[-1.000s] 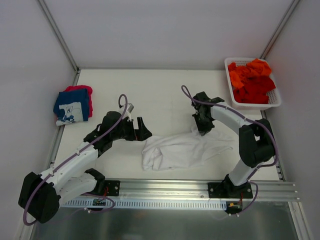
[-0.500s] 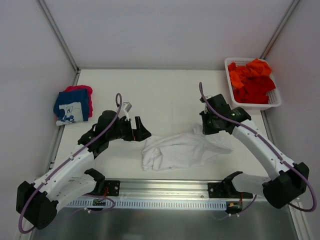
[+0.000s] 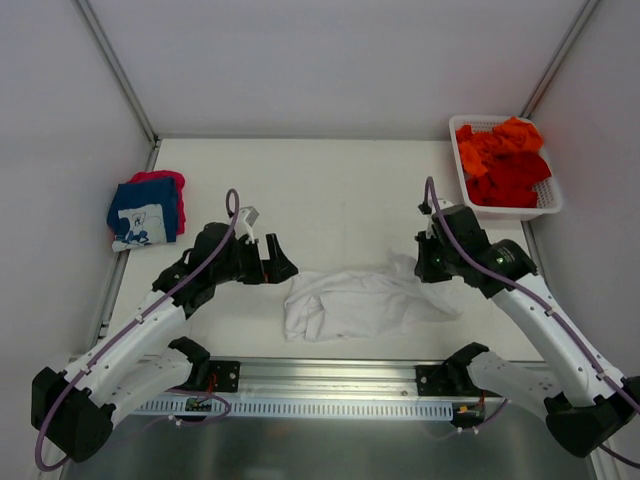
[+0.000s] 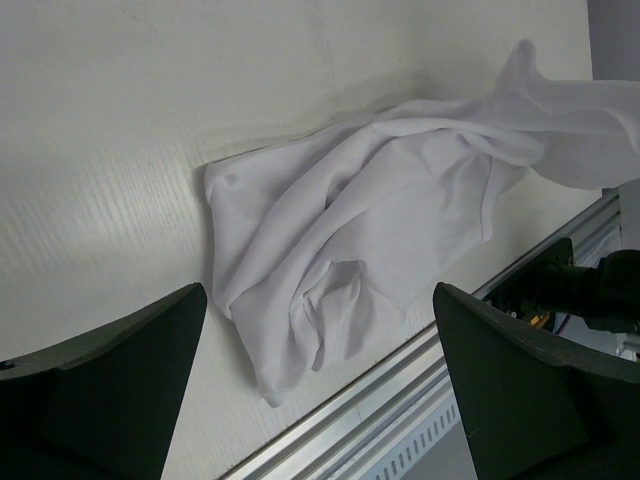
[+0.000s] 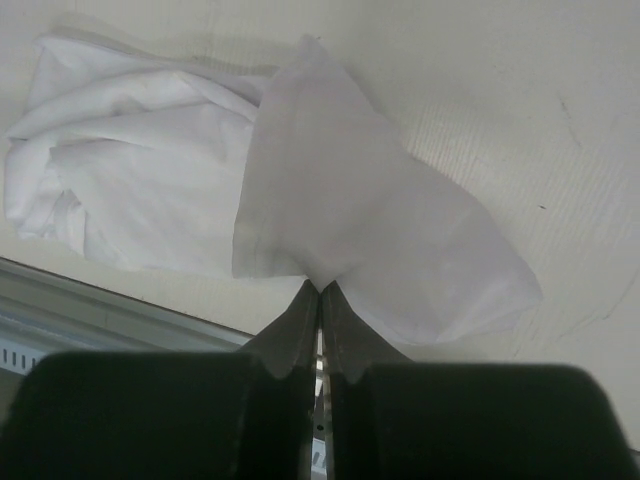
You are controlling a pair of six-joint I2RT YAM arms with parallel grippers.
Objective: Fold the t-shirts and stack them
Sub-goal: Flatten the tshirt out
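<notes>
Right claw (image 5: pixel 320 289) on crumpled white t-shirt (image 5: pixel 345 200)

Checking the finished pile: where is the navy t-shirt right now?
In the top view, the navy t-shirt lies on the pink-red t-shirt at the table's left edge.

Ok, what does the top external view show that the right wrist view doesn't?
Only top external: the open left gripper, the navy tee stacked on the pink-red tee at far left, and the basket holding orange and red tees. Only right wrist: the close-up of the right gripper shut on a hemmed edge of the white t-shirt. Both: that shirt lying crumpled on the table.
</notes>
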